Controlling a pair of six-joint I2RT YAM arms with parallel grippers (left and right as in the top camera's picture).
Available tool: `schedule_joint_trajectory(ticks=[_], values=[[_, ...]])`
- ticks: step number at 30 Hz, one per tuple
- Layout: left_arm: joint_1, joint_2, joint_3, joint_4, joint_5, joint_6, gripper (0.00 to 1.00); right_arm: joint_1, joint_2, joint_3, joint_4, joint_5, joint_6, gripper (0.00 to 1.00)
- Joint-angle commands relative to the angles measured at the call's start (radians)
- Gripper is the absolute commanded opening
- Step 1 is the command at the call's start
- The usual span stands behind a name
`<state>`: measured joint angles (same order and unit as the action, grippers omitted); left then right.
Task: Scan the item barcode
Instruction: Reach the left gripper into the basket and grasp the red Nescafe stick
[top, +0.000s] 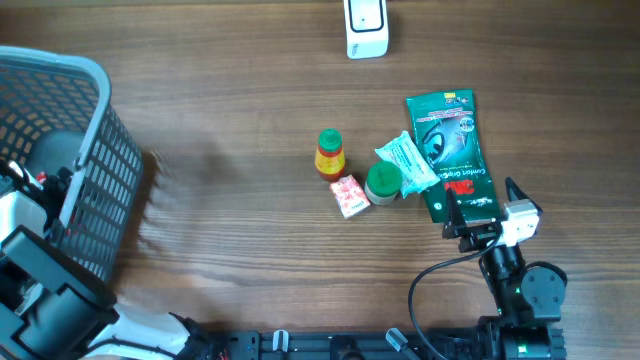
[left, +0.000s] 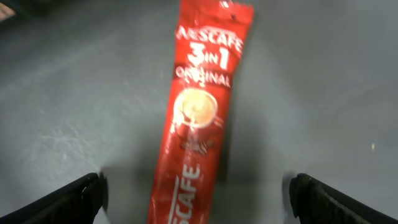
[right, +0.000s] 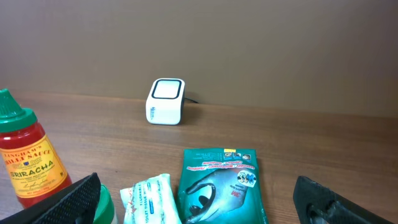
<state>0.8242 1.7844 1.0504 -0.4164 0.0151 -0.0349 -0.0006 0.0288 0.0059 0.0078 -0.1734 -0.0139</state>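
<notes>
while left gripper (left: 199, 188), right gripper (right: 196, 194) gape empty | glossy flat sachet (left: 202, 106) | boxy white scanner (right: 165, 101) | woodgrain table (right: 323, 149)

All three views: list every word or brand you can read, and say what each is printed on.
"NESCAFE 3 in 1 ORIGINAL": red sachet.
"SRIRACHA": sauce bottle; the line above it is blurred.
"3M": green packet; its other print is too small.
Unreadable print: white tissue pack, small red box.
</notes>
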Motion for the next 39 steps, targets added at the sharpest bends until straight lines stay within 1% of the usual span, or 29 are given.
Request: schedule_joint_trajectory(ticks=[1, 3, 5, 7, 13, 14, 16, 17, 19, 22, 24, 26, 29, 31, 32, 35, 37, 38, 39], values=[[0.045, 0.102, -0.024, -0.018, 0.017, -0.2, 1.0, 0.006, -0.004, -0.001, 0.003, 0.017, -0.011, 1.0], [0.068, 0.119, -0.024, -0.026, 0.017, -0.287, 1.0, 0.006, -0.004, -0.001, 0.003, 0.017, -0.012, 1.0], [0.082, 0.121, -0.024, -0.048, 0.033, -0.34, 1.0, 0.006, -0.004, -0.001, 0.003, 0.017, -0.012, 1.0], [0.085, 0.121, -0.024, -0.073, 0.066, -0.34, 1.0, 0.006, -0.004, -0.001, 0.003, 0.017, -0.011, 1.0], [0.085, 0.122, -0.024, -0.081, 0.066, -0.335, 1.0, 0.006, -0.004, -0.001, 0.003, 0.017, -0.012, 1.0], [0.082, 0.122, -0.024, -0.082, 0.066, -0.313, 0.99, 0.006, -0.004, -0.001, 0.003, 0.017, -0.012, 1.0], [0.068, 0.122, -0.024, -0.082, 0.034, -0.283, 0.97, 0.006, -0.004, -0.001, 0.003, 0.017, -0.012, 1.0], [0.053, 0.122, -0.024, -0.087, -0.012, -0.283, 0.97, 0.006, -0.004, -0.001, 0.003, 0.017, -0.012, 1.0], [0.029, 0.122, -0.024, -0.101, -0.04, -0.282, 0.97, 0.006, -0.004, -0.001, 0.003, 0.017, -0.012, 1.0], [-0.019, 0.122, -0.024, -0.113, -0.067, -0.237, 0.98, 0.006, -0.004, -0.001, 0.003, 0.017, -0.012, 1.0], [-0.043, 0.122, -0.024, -0.124, -0.122, -0.238, 1.0, 0.006, -0.004, -0.001, 0.003, 0.017, -0.012, 1.0], [-0.047, 0.122, -0.025, -0.135, -0.13, -0.255, 1.0, 0.006, -0.004, -0.001, 0.003, 0.017, -0.012, 1.0], [-0.037, 0.122, -0.032, -0.142, -0.129, -0.316, 1.0, 0.006, -0.004, -0.001, 0.003, 0.017, -0.012, 1.0], [-0.028, 0.124, -0.046, -0.141, -0.129, -0.352, 0.94, 0.006, -0.004, -0.001, 0.003, 0.017, -0.012, 1.0], [-0.026, 0.124, -0.055, -0.137, -0.129, -0.362, 0.87, 0.006, -0.004, -0.001, 0.003, 0.017, -0.012, 1.0], [-0.026, 0.124, -0.063, -0.131, -0.129, -0.364, 0.57, 0.006, -0.004, -0.001, 0.003, 0.017, -0.011, 1.0], [-0.026, 0.124, -0.063, -0.13, -0.129, -0.363, 0.32, 0.006, -0.004, -0.001, 0.003, 0.017, -0.012, 1.0], [-0.026, 0.124, -0.063, -0.13, -0.129, -0.363, 0.18, 0.006, -0.004, -0.001, 0.003, 0.017, -0.012, 1.0], [-0.026, 0.123, -0.063, -0.128, -0.129, -0.363, 0.07, 0.006, -0.004, -0.001, 0.003, 0.017, -0.012, 1.0]])
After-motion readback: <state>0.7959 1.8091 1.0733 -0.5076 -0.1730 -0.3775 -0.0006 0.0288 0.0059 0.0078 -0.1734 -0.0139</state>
